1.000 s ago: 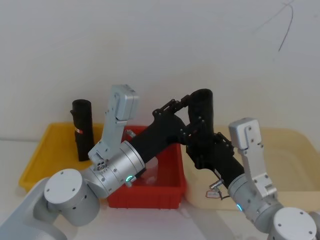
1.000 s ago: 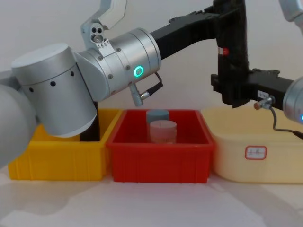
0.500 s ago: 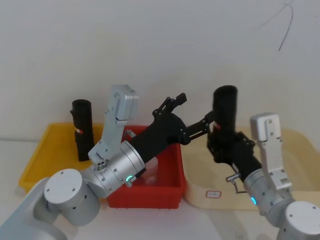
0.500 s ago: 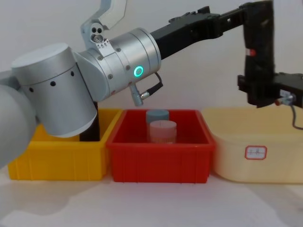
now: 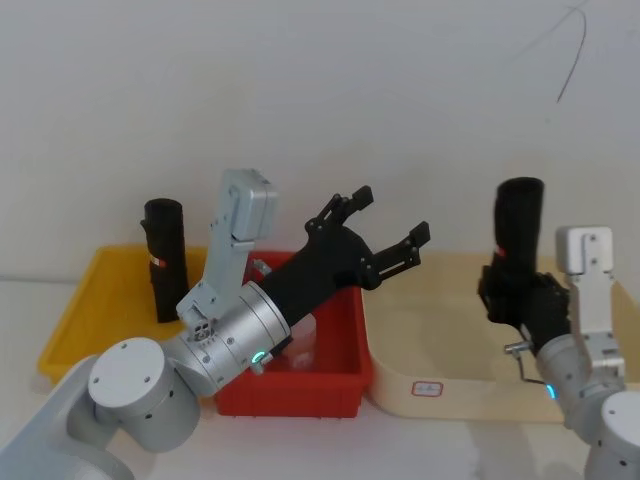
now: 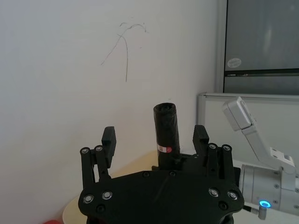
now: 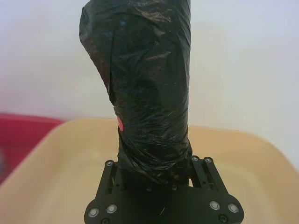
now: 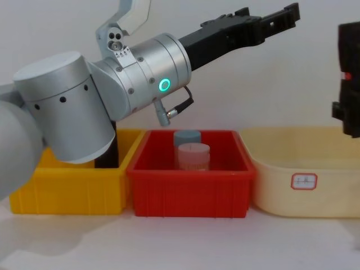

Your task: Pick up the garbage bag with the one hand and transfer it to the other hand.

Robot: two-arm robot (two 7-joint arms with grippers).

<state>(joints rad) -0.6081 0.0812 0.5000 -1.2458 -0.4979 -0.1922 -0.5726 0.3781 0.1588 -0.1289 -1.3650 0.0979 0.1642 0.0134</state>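
Hanging over the right part of the cream bin [image 5: 432, 335], the right claw [image 5: 512, 285] is clenched around the lower end of the garbage bag [image 5: 517, 225] and holds it upright in the air. The bag's top stands well above the bin's rim, with bare wall [image 5: 300, 90] behind it. In the chest view the bag sits at the right edge and is partly cut off. The left claw [image 5: 390, 215] reaches out above the far side of the red bin [image 8: 185, 194] with its fingers spread wide and nothing between them. Its tips point toward the bag, and open air lies between the two over the cream bin's left half. The left arm's silver body crosses above the yellow bin [image 5: 90, 290] and the red one.

The bag is a tight black roll of crinkled, glossy plastic with a rounded top. A small red-and-white label [image 6: 167, 149] sits on its lower part, just above the grip.

Three bins stand side by side on the bench [image 8: 180, 242]: yellow, red, cream. There are two black rolls: the held one, and a second roll [image 5: 165, 260] standing upright in the yellow bin. Two cups stand in the red bin, a blue-grey cup [image 8: 187, 136] behind a pink cup [image 8: 193, 154].
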